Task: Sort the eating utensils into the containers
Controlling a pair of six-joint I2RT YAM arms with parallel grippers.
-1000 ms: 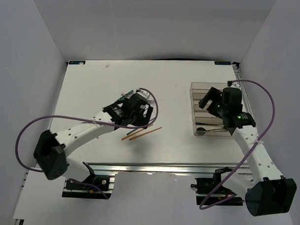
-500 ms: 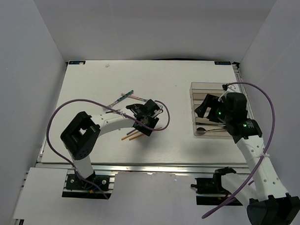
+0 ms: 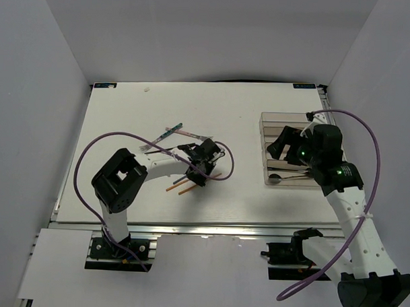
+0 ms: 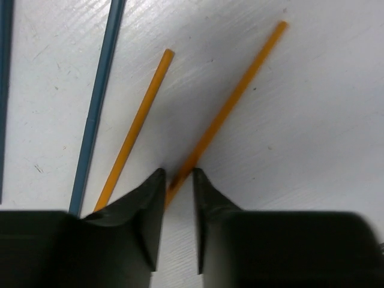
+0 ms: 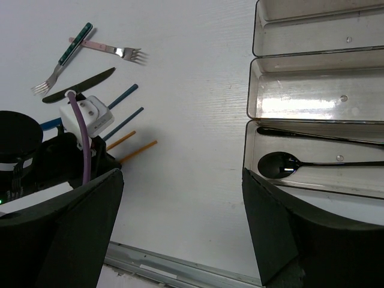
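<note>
Two orange-brown chopsticks [image 4: 240,96] [image 4: 141,120] lie on the white table. My left gripper [image 4: 178,173] is down at the table with its jaws narrowed around the middle of the right chopstick; a small gap still shows on one side. Blue pieces [image 4: 99,102] lie just left of them. From above, the left gripper [image 3: 199,168] covers the chopsticks' [image 3: 177,188] middle. A teal-handled fork [image 5: 63,60], a pink-handled fork [image 5: 111,49] and a black knife [image 5: 81,84] lie farther back. My right gripper [image 5: 183,174] is open and empty at the left edge of the clear containers [image 5: 252,90], which hold a black spoon [image 5: 282,165].
The tray [image 3: 265,122] sits at the right of the table, under the right arm. A purple cable loops over each arm. The table's metal front rail [image 5: 180,270] runs well in front of the right gripper.
The left arm folded in and lowered onto the chopsticks, and its jaws narrowed from wide open to a small gap around one chopstick. The right gripper drifted slightly.
</note>
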